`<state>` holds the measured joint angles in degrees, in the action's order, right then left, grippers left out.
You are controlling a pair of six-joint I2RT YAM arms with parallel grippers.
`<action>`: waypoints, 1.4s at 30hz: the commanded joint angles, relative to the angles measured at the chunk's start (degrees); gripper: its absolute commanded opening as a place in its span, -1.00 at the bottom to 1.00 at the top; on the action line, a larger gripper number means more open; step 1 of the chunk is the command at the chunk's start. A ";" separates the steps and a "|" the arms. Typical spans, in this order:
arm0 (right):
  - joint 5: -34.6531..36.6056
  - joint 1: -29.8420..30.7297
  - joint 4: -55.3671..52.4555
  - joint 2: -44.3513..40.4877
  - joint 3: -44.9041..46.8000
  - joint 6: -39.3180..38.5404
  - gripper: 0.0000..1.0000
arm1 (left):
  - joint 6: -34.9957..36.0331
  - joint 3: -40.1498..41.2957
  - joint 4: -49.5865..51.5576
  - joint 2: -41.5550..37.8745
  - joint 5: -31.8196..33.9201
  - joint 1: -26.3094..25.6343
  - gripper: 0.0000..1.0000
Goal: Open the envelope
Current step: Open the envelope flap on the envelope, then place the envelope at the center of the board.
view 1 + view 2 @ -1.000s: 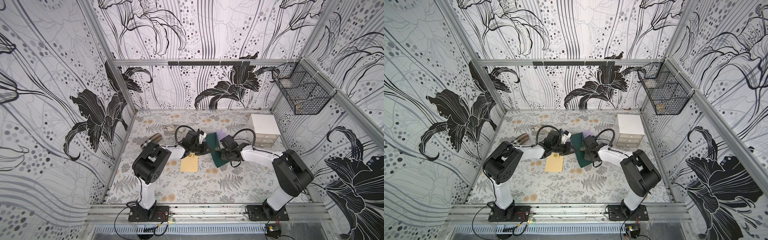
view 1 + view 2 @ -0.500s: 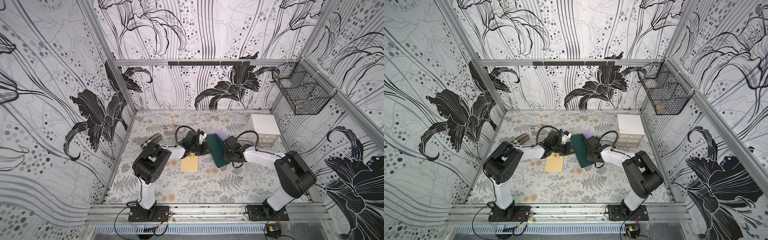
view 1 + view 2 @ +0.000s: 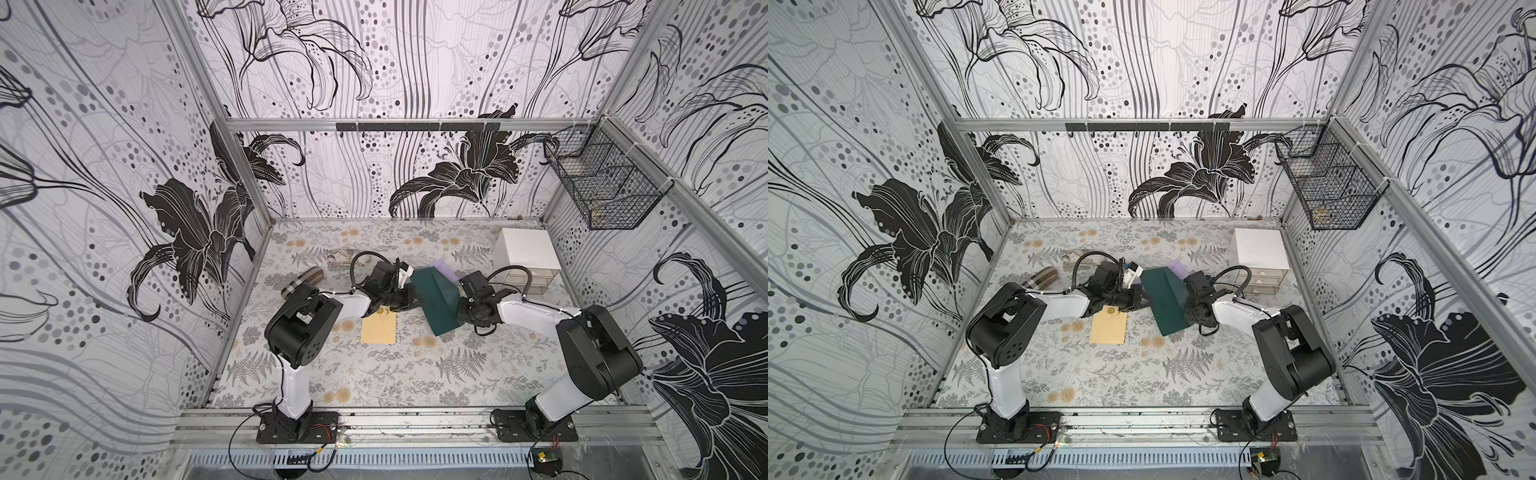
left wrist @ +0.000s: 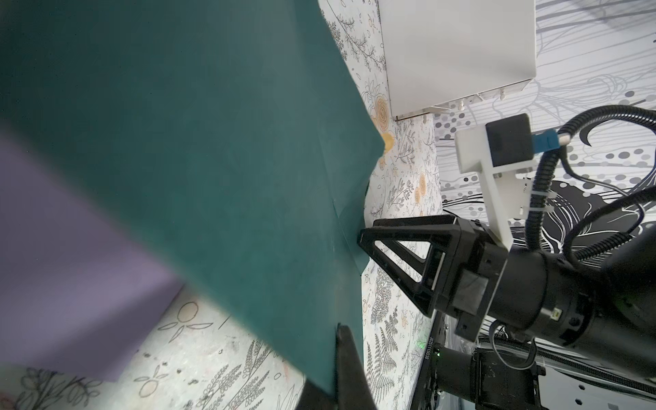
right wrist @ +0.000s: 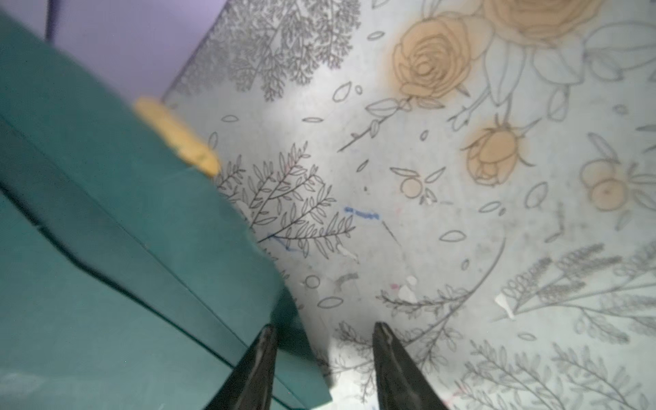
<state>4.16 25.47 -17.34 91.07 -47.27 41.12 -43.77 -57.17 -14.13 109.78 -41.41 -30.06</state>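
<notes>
The dark green envelope (image 3: 436,297) (image 3: 1167,300) is at the table's middle, lifted and bent along a fold. My left gripper (image 3: 411,301) (image 4: 337,330) is shut on its left edge. My right gripper (image 3: 459,309) (image 5: 323,332) is open at the right edge. A corner of the envelope (image 5: 106,266) lies between its fingers, close to one fingertip (image 5: 266,340) and well apart from its twin. A small yellow piece (image 5: 177,138) sits at the envelope's pointed edge. The left wrist view shows the broad green face (image 4: 213,159) with the right gripper (image 4: 369,238) at its edge.
A small manila envelope (image 3: 379,328) lies flat in front of the left gripper. A purple sheet (image 3: 442,266) lies under the green envelope's far end. A white drawer unit (image 3: 525,257) stands at the back right, a striped cylinder (image 3: 301,282) at the left, and a wire basket (image 3: 602,191) on the right wall.
My right gripper drew the envelope's right side rightward, spreading it wider, then parted its fingers and let go. The left gripper kept its hold in place.
</notes>
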 commanded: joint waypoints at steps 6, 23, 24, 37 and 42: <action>-6.76 -1.04 -9.62 -11.33 -0.84 -4.13 0.10 | -4.19 1.23 0.00 -4.38 6.83 0.14 -1.00; -5.69 -1.04 -1.21 -39.21 13.27 -7.59 0.68 | -29.80 12.52 -19.36 -3.80 33.62 -12.16 -0.69; -5.92 -1.04 -1.52 -38.48 13.00 -7.22 0.68 | -30.36 12.65 -19.27 -3.81 34.94 -13.25 -0.60; -10.89 -1.04 -2.37 -26.45 6.11 -2.14 0.54 | -23.27 9.50 4.73 -15.51 44.09 -16.37 0.46; -16.08 -0.04 1.60 -22.57 4.81 -1.35 0.46 | -13.32 4.81 14.12 -19.10 38.99 -11.65 0.46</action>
<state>-7.57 24.56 -18.02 66.81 -41.04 38.57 -65.21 -49.60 -7.46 92.09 -1.15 -44.75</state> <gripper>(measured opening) 0.733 0.732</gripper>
